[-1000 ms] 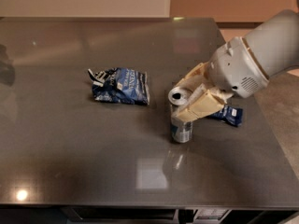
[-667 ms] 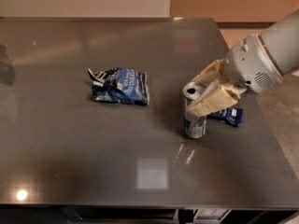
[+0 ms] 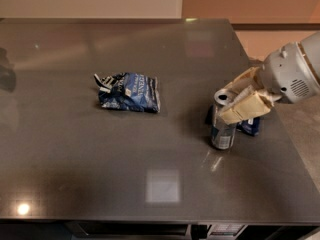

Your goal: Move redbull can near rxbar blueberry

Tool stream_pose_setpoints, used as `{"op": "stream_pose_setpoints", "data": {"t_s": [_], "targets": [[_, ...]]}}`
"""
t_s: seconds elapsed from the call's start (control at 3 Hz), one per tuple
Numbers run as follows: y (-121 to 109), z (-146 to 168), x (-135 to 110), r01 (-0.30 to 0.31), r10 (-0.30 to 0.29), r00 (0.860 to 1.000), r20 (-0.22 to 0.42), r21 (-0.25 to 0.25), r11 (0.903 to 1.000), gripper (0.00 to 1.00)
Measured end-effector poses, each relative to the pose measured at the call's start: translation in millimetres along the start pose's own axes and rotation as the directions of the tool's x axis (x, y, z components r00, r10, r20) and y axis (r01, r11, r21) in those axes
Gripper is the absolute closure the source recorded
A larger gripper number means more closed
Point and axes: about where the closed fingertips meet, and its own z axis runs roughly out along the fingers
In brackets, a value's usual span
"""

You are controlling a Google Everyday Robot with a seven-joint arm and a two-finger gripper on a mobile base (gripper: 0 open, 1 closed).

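end effector [image 3: 226, 104] with redbull can [image 3: 222, 134] | moved right (now beside rxbar blueberry [image 3: 250, 127])

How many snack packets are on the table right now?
2. The chip bag lies left of centre; the rxbar blueberry lies at the right, partly hidden behind the redbull can, which the gripper holds.

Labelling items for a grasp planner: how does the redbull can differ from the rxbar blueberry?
The redbull can stands upright and tall; the rxbar blueberry lies flat on the table. The can is a silver and blue cylinder; the bar is a thin dark blue wrapper. The gripper has its jaws around the can's top, while the bar lies free, partly hidden behind them. Both sit close together.
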Motion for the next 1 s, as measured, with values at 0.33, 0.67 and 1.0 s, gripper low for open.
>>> {"op": "stream_pose_setpoints", "data": {"t_s": [0.33,0.67,1.0], "targets": [[-4.5,-2.8,7.9,-0.028,0.028,0.999,0.027,0.009,0.9996,0.39],[-7.1,-3.8,13.3,-0.041,0.04,0.998,0.044,0.014,0.9991,0.15],[-6.2,-2.9,11.5,-0.037,0.036,0.998,0.044,0.012,0.9992,0.0]]}}
